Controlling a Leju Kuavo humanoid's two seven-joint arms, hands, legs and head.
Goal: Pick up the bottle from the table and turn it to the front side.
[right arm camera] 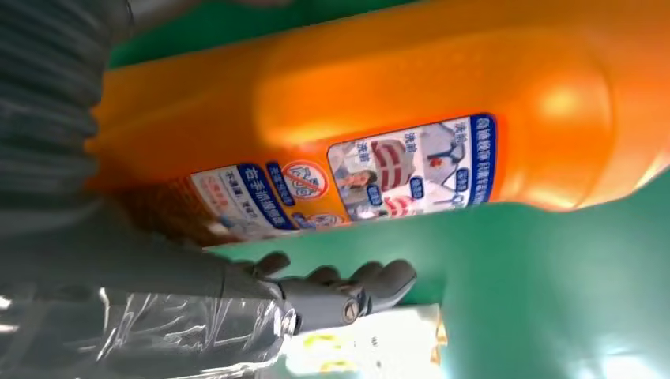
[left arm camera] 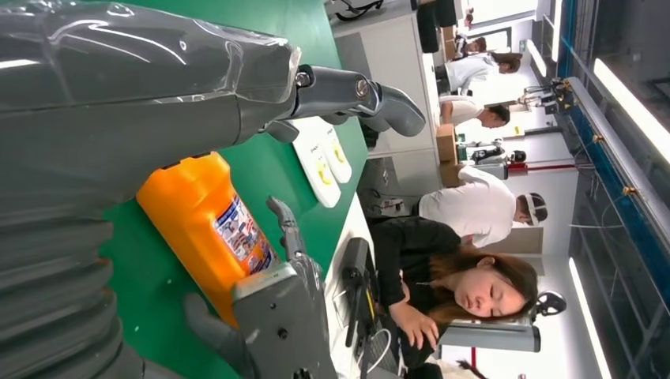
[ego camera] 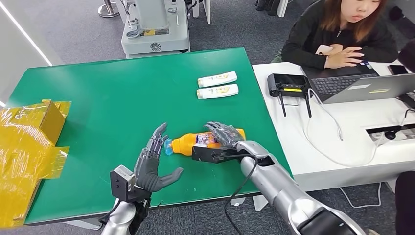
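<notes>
I have the orange bottle (ego camera: 200,142) lying on its side near the front edge of the green bench (ego camera: 122,98), blue cap toward my left. My right hand (ego camera: 222,135) is draped over the bottle's body with the fingers open and extended past the label; I judge this a grasp being set, since the bottle rests on the bench and isn't lifted. In the right wrist view the label (right arm camera: 379,178) is in plain view. My left hand (ego camera: 152,164) waits just beside the cap, fingers spread and holding nothing, probably ready to steady it.

Two white tubes (ego camera: 217,85) lie side by side toward the far right corner. Yellow wrapping (ego camera: 29,147) crowds the left edge. A person (ego camera: 342,34) sits at the adjoining white table (ego camera: 342,147) with a laptop (ego camera: 362,85). Nothing blocks the lift.
</notes>
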